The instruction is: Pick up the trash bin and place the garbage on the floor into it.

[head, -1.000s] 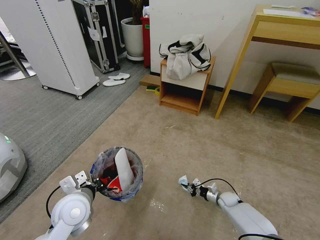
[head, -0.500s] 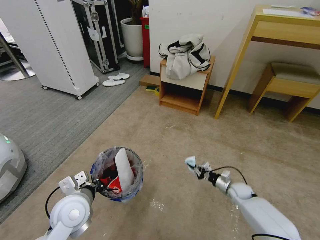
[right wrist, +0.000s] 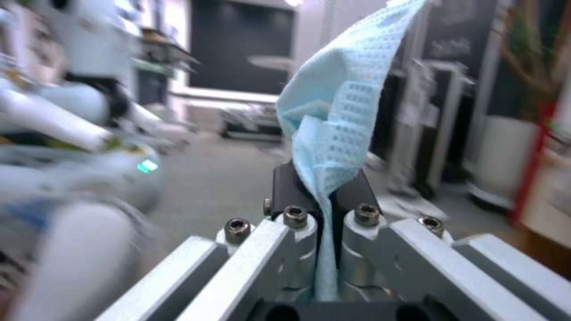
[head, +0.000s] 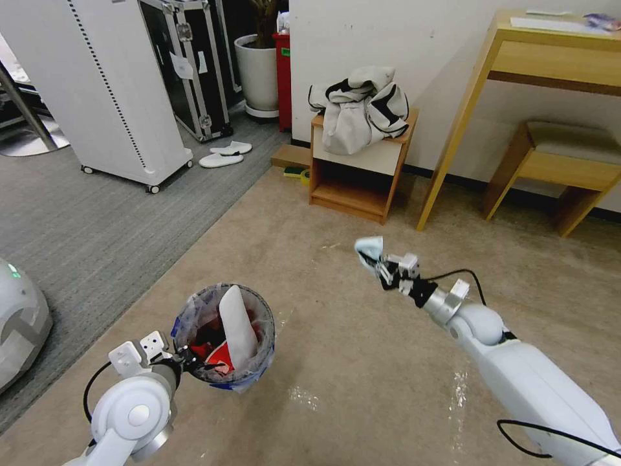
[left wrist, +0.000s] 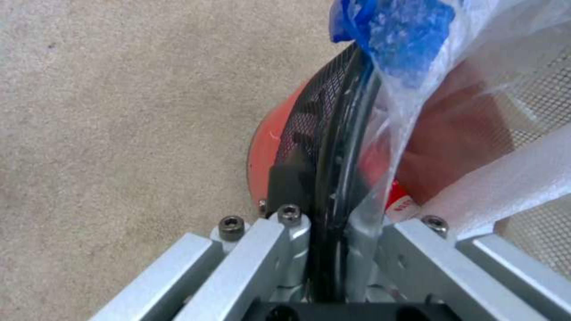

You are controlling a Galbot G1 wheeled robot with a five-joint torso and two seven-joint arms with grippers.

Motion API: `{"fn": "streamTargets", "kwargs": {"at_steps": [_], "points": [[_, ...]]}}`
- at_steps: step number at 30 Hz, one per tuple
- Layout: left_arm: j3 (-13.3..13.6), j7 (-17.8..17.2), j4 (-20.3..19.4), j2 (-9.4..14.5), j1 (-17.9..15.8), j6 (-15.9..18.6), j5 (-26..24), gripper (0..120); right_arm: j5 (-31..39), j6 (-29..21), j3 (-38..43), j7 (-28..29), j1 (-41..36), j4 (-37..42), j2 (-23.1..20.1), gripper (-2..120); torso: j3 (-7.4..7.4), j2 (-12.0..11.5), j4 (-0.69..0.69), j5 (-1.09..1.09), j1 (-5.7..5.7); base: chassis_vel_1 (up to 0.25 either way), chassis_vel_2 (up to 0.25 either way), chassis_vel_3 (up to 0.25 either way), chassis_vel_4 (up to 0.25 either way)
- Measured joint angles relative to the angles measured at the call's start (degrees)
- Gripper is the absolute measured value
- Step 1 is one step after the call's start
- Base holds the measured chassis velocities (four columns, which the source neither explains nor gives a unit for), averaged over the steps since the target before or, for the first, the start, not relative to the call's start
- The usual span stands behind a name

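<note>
My left gripper [head: 183, 358] has its jaws clamped on the rim of the trash bin [head: 226, 336] — wall and bag liner [left wrist: 410, 67] pinched between the fingers, seen close in the left wrist view. I'm holding the bin low on my left side over the beige floor [head: 362, 362]. Inside it: a flat white slipper [head: 236, 327] standing on end, leaning against the rim, plus red wrappers [head: 217, 353] underneath.

My right gripper [head: 380, 262] is raised out in front, well apart from the bin and off to its right, jaws shut on a light blue face mask [head: 370, 246] — crumpled fabric sticks up from between the fingers [right wrist: 285, 187] in the right wrist view.

Another pair of white slippers [head: 225, 154] lies far off on the grey carpet [head: 97, 226].
</note>
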Motion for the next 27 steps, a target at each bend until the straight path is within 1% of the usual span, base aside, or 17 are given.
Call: {"fn": "streamTargets", "kwargs": {"at_steps": [2, 3, 5, 8, 10, 11, 13, 14, 16, 17, 19, 20, 22, 23, 24, 25, 27], "points": [[0.0, 0.0, 0.0, 0.0, -0.1, 0.0, -0.1, 1, 0.5, -0.9, -1.9, -0.5, 0.8, 3.5, 0.0, 0, 0.00, 0.0, 0.00, 0.00, 0.00, 0.000, 0.000, 0.000, 0.000], [0.0, 0.0, 0.0, 0.0, -0.1, 0.0, -0.1, 1, 0.5, -0.9, -1.9, -0.5, 0.8, 3.5, 0.0, 0, 0.00, 0.0, 0.00, 0.00, 0.00, 0.000, 0.000, 0.000, 0.000], [0.1, 0.0, 0.0, -0.2, -0.2, 0.0, -0.1, 1, 1.0, -2.5, -4.2, -0.9, 2.0, 6.9, 0.1, 0, 0.00, 0.0, 0.00, 0.00, 0.00, 0.000, 0.000, 0.000, 0.000], [0.3, 0.0, 0.0, -0.5, -0.3, 0.0, -0.1, 1, 1.6, -3.1, -5.9, -1.3, 3.1, 8.2, 0.2, 0, 0.00, 0.0, 0.00, 0.00, 0.00, 0.000, 0.000, 0.000, 0.000], [0.7, 0.0, 0.0, -1.0, -0.3, 0.0, -0.1, 1, 2.7, -3.7, -10.3, -3.2, 5.8, 9.1, 0.1, 0, 0.00, 0.0, 0.00, 0.00, 0.00, 0.000, 0.000, 0.000, 0.000], [0.7, 0.0, 0.0, -1.0, -0.3, 0.0, -0.1, 1, 2.7, -3.7, -10.3, -3.2, 5.8, 9.1, 0.1, 0, 0.00, 0.0, 0.00, 0.00, 0.00, 0.000, 0.000, 0.000, 0.000], [1.1, 0.2, 0.0, -1.5, -0.4, 0.0, 0.0, 1, 3.3, -4.4, -14.7, -5.5, 8.9, 8.8, 0.4, 0, 0.00, 0.0, 0.00, -0.01, 0.00, 0.000, 0.000, 0.000, 0.000], [1.1, 0.2, 0.0, -1.5, -0.4, 0.0, 0.0, 1, 3.3, -4.4, -14.7, -5.5, 8.9, 8.8, 0.4, 0, 0.00, 0.0, 0.00, -0.01, 0.00, 0.000, 0.000, 0.000, 0.000], [1.4, 0.2, 0.0, -1.7, -0.4, 0.1, 0.2, 1, 3.3, -4.6, -18.8, -6.3, 11.5, 7.9, 1.4, 0, 0.00, 0.0, -0.01, 0.00, 0.00, 0.000, 0.000, 0.000, 0.000], [1.4, 0.2, 0.0, -1.7, -0.4, 0.1, 0.2, 1, 3.3, -4.6, -18.8, -6.3, 11.5, 7.9, 1.4, 0, 0.00, 0.0, -0.01, 0.00, 0.00, 0.000, 0.000, 0.000, 0.000], [1.6, 0.3, 0.2, -2.0, -0.5, 0.1, 0.2, 1, 3.3, -4.6, -23.1, -6.4, 14.0, 6.6, 2.8, 0, 0.01, 0.0, 0.00, 0.00, 0.00, 0.000, 0.000, 0.000, 0.000], [1.6, 0.3, 0.2, -2.0, -0.5, 0.1, 0.2, 1, 3.3, -4.6, -23.1, -6.4, 14.0, 6.6, 2.8, 0, 0.01, 0.0, 0.00, 0.00, 0.00, 0.000, 0.000, 0.000, 0.000], [1.9, 0.3, 0.5, -2.2, -0.7, 0.1, 0.4, 1, 3.3, -4.6, -27.5, -6.6, 16.5, 4.6, 5.0, 0, 0.00, 0.0, 0.00, -0.01, 0.00, 0.000, 0.000, 0.000, 0.000], [1.9, 0.3, 0.5, -2.2, -0.7, 0.1, 0.4, 1, 3.3, -4.6, -27.5, -6.6, 16.5, 4.6, 5.0, 0, 0.00, 0.0, 0.00, -0.01, 0.00, 0.000, 0.000, 0.000, 0.000], [2.1, 0.3, 0.7, -2.3, -0.8, 0.1, 0.4, 1, 3.2, -4.6, -29.5, -6.8, 17.4, 3.2, 6.3, 0, 0.01, 0.0, 0.00, 0.00, 0.00, 0.000, 0.000, 0.000, 0.000], [2.1, 0.3, 0.7, -2.3, -0.8, 0.1, 0.4, 1, 3.2, -4.6, -29.5, -6.8, 17.4, 3.2, 6.3, 0, 0.01, 0.0, 0.00, 0.00, 0.00, 0.000, 0.000, 0.000, 0.000], [2.2, 0.3, 0.8, -2.5, -0.9, 0.1, 0.5, 1, 3.0, -4.6, -32.0, -7.0, 18.4, 1.3, 8.1, 0, 0.01, 0.0, 0.00, -0.01, 0.00, 0.000, 0.000, 0.000, 0.000]]}}
